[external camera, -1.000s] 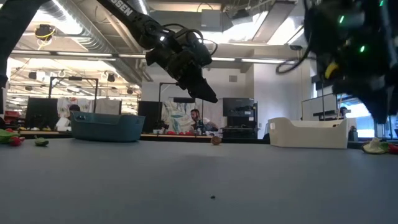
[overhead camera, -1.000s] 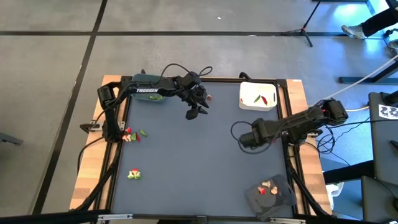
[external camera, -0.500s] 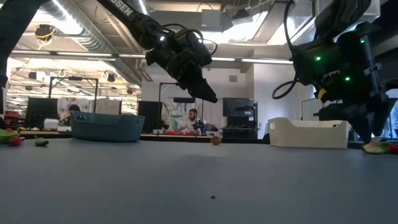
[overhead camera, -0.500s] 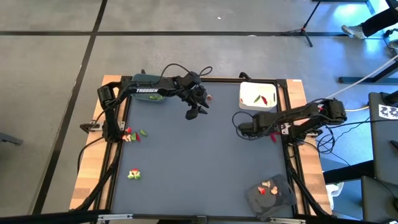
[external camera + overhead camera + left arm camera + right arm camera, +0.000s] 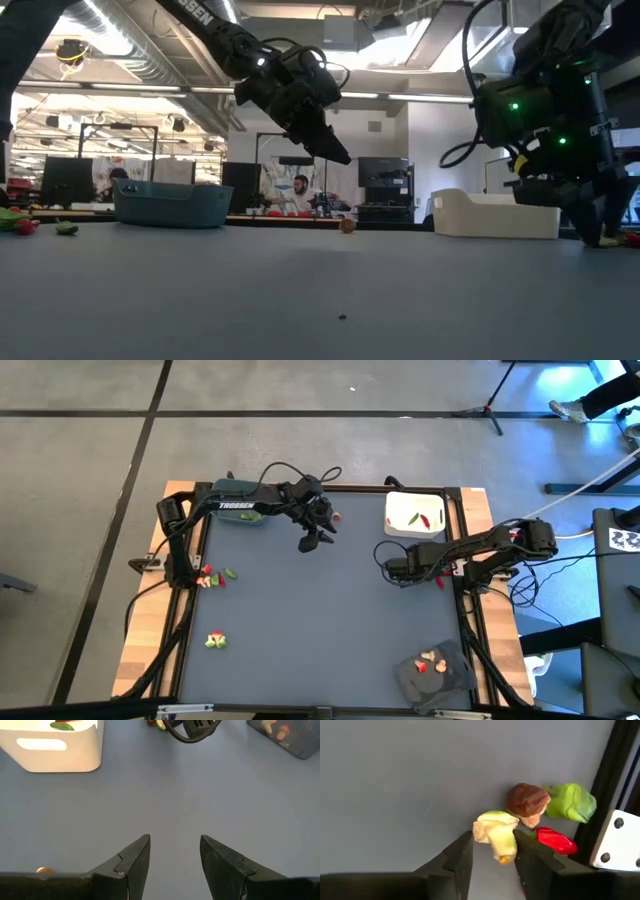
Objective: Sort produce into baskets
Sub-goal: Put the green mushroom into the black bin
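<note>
Right gripper [image 5: 492, 852] sits low at the table's 3 o'clock edge, just below the white tub [image 5: 414, 515]; its jaws stand either side of a pale yellow-green piece [image 5: 494, 834], and whether they already press on it cannot be told. Near that piece are a brown-capped mushroom [image 5: 527, 802], a green leafy piece [image 5: 571, 802] and a red pepper [image 5: 554, 840], the last two close to the black table frame [image 5: 615, 770]. White tub, at about 1 o'clock, holds red and green pieces. Left gripper [image 5: 314, 541] hangs above the mat near 12 o'clock, jaws apart and empty; a small tan piece [image 5: 339, 516] lies on the mat just beyond it. Blue-grey tub [image 5: 236, 500] sits at 11 o'clock under the left arm. Dark grey tray [image 5: 434, 669] at 5 o'clock carries tan and red pieces. Two loose clusters remain on the mat: one at 9 o'clock [image 5: 212, 577], one at 7 o'clock [image 5: 215, 641]
</note>
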{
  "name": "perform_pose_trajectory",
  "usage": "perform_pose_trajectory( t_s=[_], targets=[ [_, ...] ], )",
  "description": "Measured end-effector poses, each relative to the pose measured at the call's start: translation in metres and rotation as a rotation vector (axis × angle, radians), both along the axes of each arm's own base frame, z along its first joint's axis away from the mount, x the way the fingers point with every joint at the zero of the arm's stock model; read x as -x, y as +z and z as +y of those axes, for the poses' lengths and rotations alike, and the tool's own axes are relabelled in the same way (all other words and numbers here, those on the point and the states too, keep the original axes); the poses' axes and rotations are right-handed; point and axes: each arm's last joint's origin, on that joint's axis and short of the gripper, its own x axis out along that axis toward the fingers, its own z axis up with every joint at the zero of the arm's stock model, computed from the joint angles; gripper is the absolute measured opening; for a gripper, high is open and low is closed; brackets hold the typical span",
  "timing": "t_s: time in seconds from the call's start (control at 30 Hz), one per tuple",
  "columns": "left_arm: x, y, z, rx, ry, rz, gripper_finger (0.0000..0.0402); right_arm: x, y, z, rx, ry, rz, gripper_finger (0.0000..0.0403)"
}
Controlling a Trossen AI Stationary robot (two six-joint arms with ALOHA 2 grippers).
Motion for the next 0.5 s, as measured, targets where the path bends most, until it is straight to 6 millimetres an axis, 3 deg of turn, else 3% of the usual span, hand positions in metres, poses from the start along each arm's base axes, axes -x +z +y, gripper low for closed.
perform_pose_trajectory(
  t_s=[0.3,0.5],
  targets=[
    [0.0,0.0,0.0,-0.002,-0.002,0.0,0.0168,-0.0004,0.0001,-0.0009,0.022,0.038,0.003,0.0048],
    [-0.0001,0.0001,0.0,-0.008,-0.007,-0.003,0.0168,-0.0008,0.0006,-0.0015,0.032,0.089,0.013,0.0018]
  ],
)
